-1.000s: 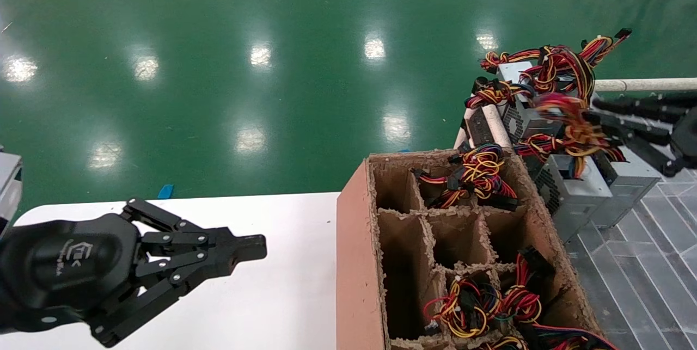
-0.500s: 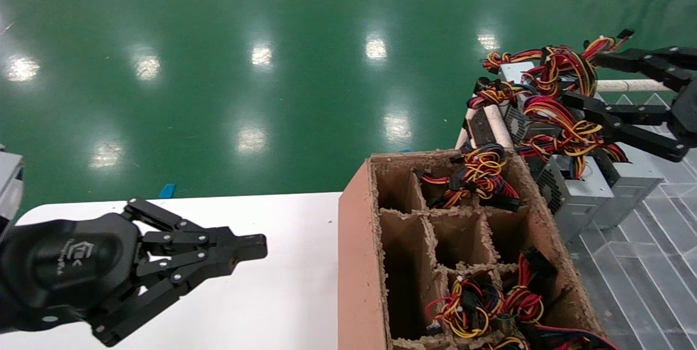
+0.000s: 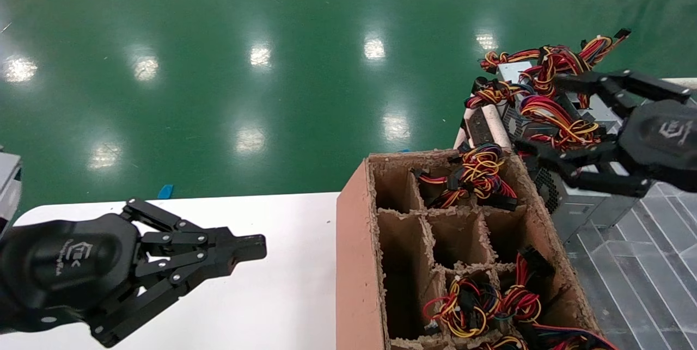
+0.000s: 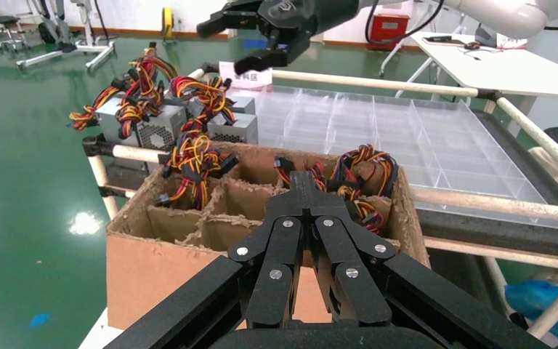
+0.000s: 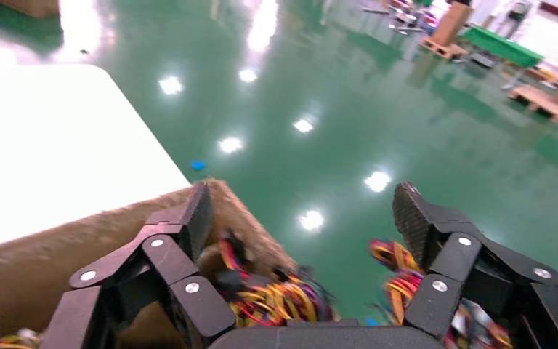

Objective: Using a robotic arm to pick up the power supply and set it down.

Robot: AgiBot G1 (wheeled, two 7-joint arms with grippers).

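While several grey metal units sit crowded together at the far right of the scene, the power supply [image 3: 569,200] nearest the cardboard box shows its perforated vent just beyond the box's far right corner, resting on the rack with its bundle of red, yellow and black wires [image 3: 555,116] piled on top. Above that bundle hangs the right gripper [image 3: 542,118], fingers spread wide, one finger over the far wires and the other low beside the unit's near edge; it grips nothing, and the right wrist view shows both dark ribbed pads [image 5: 413,214] well apart with open air between them. More supplies [image 4: 156,127] stand behind, their cables tangled together. Left of them stands the brown divided cardboard box [image 3: 359,241], its ragged partitions forming compartments; wire bundles fill a far middle compartment and the near right ones, while others look bare. A clear divided tray [image 4: 407,134] lies on the rack to the right of the box. On the near left, the left gripper [image 3: 260,245] hovers over the white table [image 3: 283,295], fingers pressed together and holding nothing. Beyond everything stretches a glossy green floor [image 3: 272,40].
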